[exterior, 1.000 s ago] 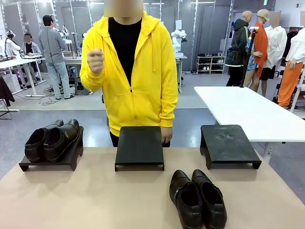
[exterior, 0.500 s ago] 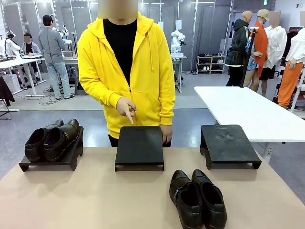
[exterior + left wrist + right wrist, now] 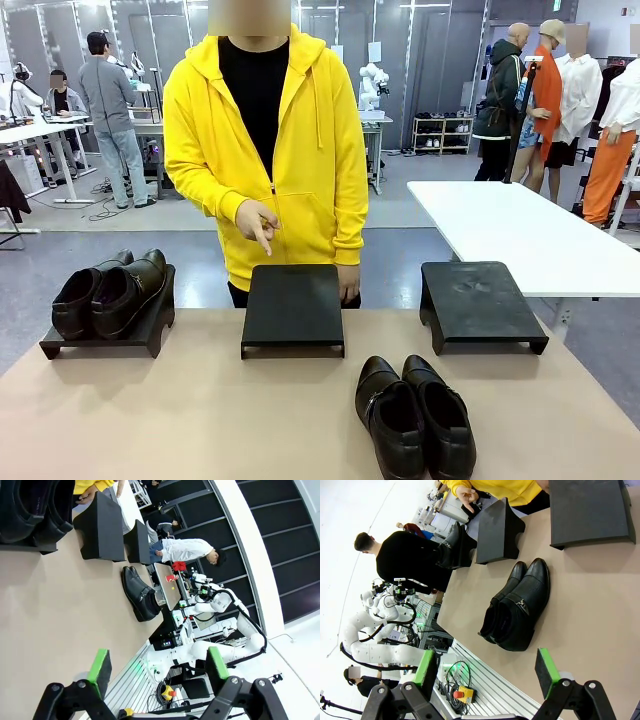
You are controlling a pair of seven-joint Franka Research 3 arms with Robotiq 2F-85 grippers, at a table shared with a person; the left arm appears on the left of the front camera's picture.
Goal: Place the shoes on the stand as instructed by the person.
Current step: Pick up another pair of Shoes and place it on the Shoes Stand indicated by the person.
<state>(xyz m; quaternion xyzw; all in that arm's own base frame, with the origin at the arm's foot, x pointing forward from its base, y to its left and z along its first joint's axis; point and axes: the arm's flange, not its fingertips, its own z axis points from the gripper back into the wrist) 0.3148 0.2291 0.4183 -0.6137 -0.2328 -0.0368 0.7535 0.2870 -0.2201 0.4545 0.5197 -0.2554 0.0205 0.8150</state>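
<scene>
Pointing hand (image 3: pixel 255 222): over the middle stand (image 3: pixel 292 305).
Loose shoes (image 3: pixel 415 415): right-front of the middle stand, open counter (image 3: pixel 200 420) around.
Left pincer (image 3: pixel 159 666), right pincer (image 3: pixel 485 672): wide, empty.

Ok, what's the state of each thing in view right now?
First pair: resting on left stand.
Second pair: on the tabletop, off any stand.
Middle stand: bare, person's hand pointing at it.
Right stand: bare.
Left gripper: open, holding nothing.
Right gripper: open, holding nothing.
</scene>
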